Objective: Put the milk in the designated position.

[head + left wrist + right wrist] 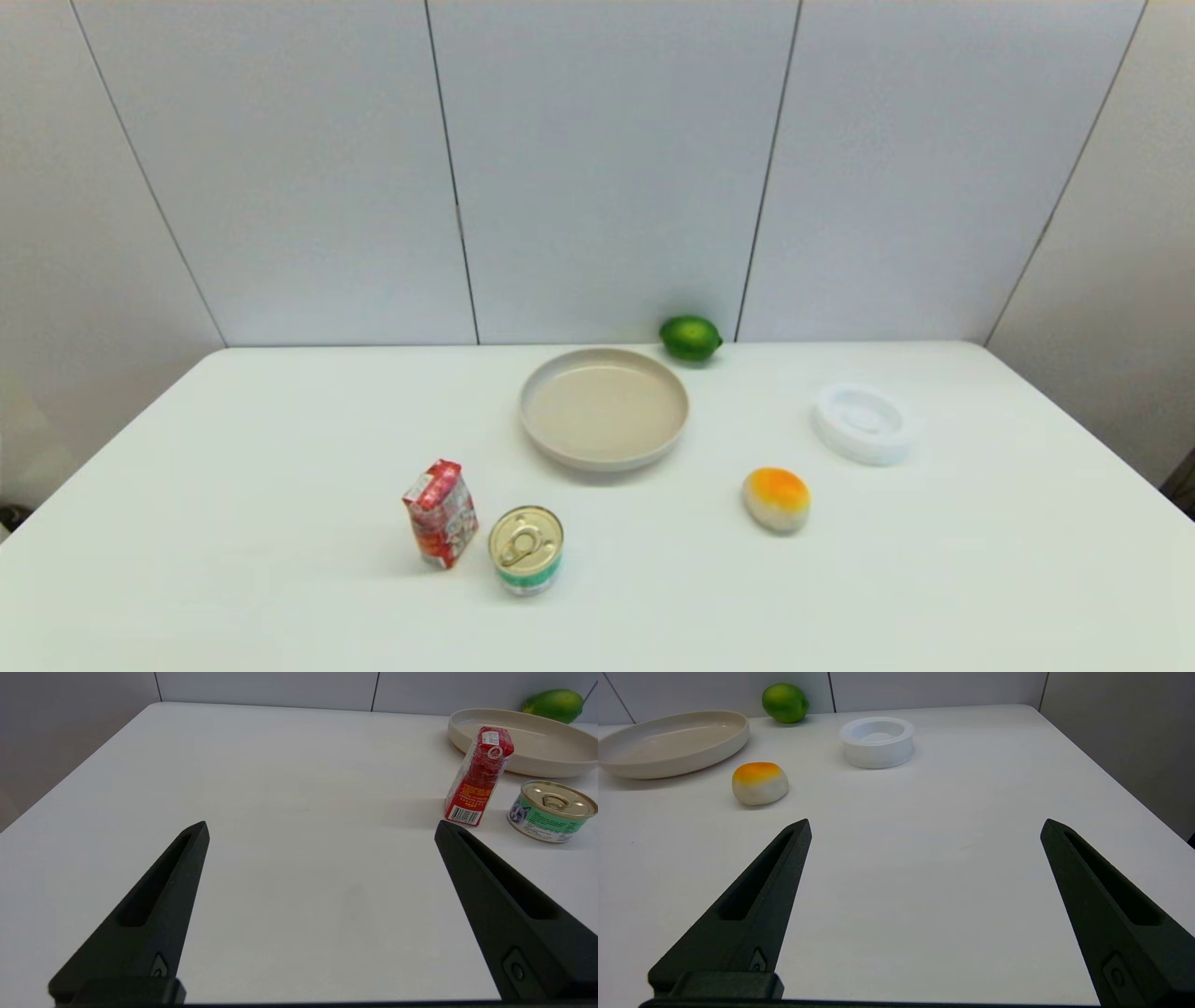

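On the near left, left gripper (321, 828): fingers spread wide, holding nothing, low over bare surface (233, 448); out of the head view.
Right gripper (925, 827): near right, fingers likewise spread, holding nothing.
Milk (441, 512): upright red carton, free-standing at 1 o'clock from the left fingers, well apart from them.
Tin can (527, 550): just beside the milk at its 3 o'clock, not touching.
Plate (604, 408): beige, at 1 o'clock beyond the milk.
Lime (691, 337): at the plate's far rim, by the wall.
Orange-topped bun (777, 498): at 11 o'clock from the right fingers.
White ring dish (863, 423): beyond the bun.
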`<state>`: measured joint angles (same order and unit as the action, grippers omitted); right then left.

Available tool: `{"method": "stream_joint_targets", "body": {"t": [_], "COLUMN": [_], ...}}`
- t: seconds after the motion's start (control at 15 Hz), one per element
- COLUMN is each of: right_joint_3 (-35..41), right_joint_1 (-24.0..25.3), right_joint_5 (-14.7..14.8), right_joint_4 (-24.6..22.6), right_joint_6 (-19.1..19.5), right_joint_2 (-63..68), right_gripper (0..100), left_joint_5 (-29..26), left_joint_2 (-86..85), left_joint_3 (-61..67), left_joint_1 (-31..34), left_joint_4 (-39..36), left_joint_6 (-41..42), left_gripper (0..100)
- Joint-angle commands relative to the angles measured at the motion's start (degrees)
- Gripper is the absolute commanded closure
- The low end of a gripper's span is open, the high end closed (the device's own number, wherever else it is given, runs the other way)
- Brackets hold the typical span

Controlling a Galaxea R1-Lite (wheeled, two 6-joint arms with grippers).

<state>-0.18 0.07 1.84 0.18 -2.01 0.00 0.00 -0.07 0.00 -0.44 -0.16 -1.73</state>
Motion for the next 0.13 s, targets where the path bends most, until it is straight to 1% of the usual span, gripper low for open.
{"method": "stream_joint_targets", "body": {"t": [0.07,0.13], "right_joint_3": [0.0,0.0], "right_joint_1": [0.0,0.0], "right_joint_5": [0.0,0.0], "right_joint_4": [0.0,0.0], "right_joint_6": [0.0,0.0], "right_joint_2": [0.1,0.1], "right_gripper": [0,0], "left_joint_5": [0.0,0.0], "left_joint_2": [0.1,0.1], "left_joint_3": [0.1,0.1], "left_joint_1": [0.0,0.0], "left_joint_4": [0.0,0.0], "left_joint_6": [0.0,0.0], "left_gripper": [0,0]}}
